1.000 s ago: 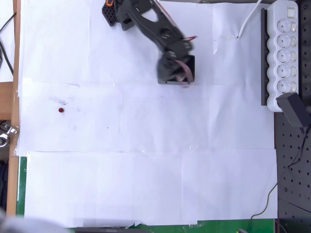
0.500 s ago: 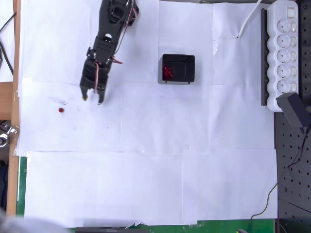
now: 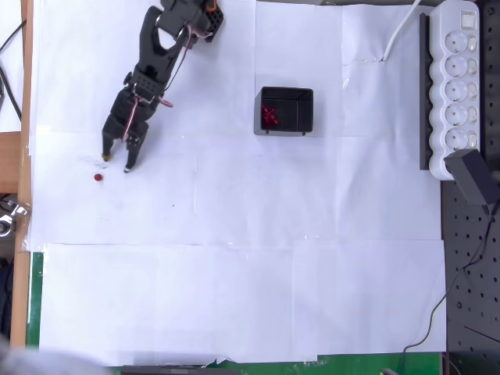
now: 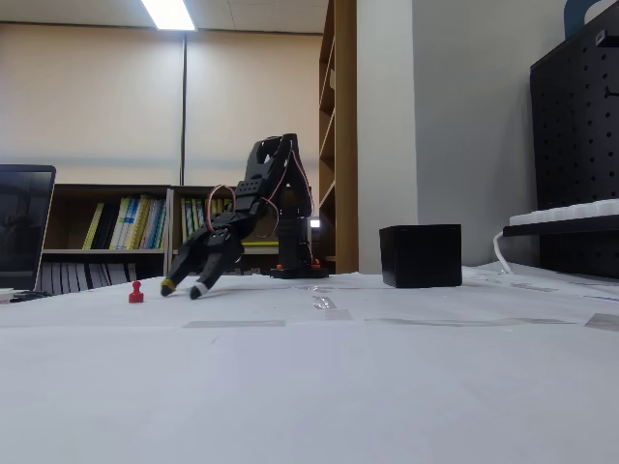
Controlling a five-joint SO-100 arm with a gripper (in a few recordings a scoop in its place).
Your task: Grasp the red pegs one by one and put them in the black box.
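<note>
One red peg (image 3: 98, 177) stands alone on the white paper at the left; the fixed view shows it (image 4: 136, 292) upright. My gripper (image 3: 116, 162) hangs open just above and to the right of this peg, fingertips pointing down at the paper, nothing between them. In the fixed view the gripper (image 4: 181, 288) sits right of the peg, tips nearly touching the table. The black box (image 3: 287, 111) stands at centre top with several red pegs (image 3: 269, 116) inside at its left side. From the side the black box (image 4: 420, 255) hides its contents.
A white power strip (image 3: 454, 86) lies along the right edge with a black adapter (image 3: 473, 176) below it. The arm's base (image 3: 191, 17) is at the top. A wooden table edge (image 3: 23, 156) runs down the left.
The arm swung from over the black box to the left, leaving pegs in the box. It then moved further left and down toward the lone peg, gripper open.
</note>
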